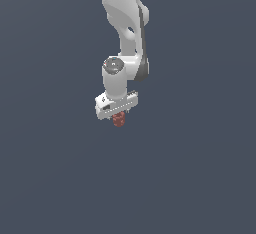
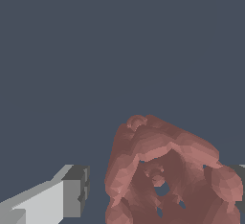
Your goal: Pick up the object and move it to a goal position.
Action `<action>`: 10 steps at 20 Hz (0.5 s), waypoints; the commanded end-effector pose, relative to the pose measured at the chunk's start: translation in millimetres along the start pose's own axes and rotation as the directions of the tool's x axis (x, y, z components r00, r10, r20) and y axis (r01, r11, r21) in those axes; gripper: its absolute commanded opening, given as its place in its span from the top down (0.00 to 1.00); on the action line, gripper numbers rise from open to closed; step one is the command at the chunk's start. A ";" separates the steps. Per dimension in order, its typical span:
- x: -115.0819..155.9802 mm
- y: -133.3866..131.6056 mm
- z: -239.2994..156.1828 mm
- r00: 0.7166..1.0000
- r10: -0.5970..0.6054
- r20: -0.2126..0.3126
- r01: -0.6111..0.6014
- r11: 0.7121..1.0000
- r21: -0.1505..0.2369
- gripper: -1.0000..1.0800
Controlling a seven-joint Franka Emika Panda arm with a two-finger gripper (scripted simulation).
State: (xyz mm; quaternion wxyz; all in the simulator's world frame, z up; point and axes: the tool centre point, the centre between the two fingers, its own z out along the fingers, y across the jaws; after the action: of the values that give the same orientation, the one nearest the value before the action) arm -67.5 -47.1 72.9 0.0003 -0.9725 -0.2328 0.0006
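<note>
Pointing downward from the white arm [image 1: 125, 23], the gripper [image 1: 118, 113] has the object [image 1: 119, 119] at its fingertips, the red-brown lump peeking out just beneath the white hand in the exterior view. From the wrist view the object [image 2: 165, 175] looms large, knobbly and pierced by small holes. One dark-padded finger [image 2: 76, 189] stands apart from it with a visible gap, while the other finger [image 2: 239, 170] is at its far edge, seemingly touching. Whether the gripper is actually pinching the piece I cannot tell. Around it lies only plain dark blue-grey background [image 1: 200, 178].
</note>
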 end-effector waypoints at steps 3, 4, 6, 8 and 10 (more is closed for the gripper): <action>0.8 0.4 6.3 1.000 -0.001 -0.001 0.001 1.000 -0.001 0.04; 0.8 0.4 6.3 1.000 -0.001 -0.001 0.001 1.000 -0.001 1.00; 0.8 0.4 6.3 1.000 -0.001 -0.001 0.001 1.000 -0.001 1.00; 0.8 0.4 6.3 1.000 -0.001 -0.001 0.001 1.000 -0.001 1.00; 0.8 0.4 6.3 1.000 -0.001 -0.001 0.001 1.000 -0.001 1.00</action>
State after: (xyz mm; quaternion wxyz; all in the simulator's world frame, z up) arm -66.0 -47.9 67.8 -0.0005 -0.9726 -0.2326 -0.0009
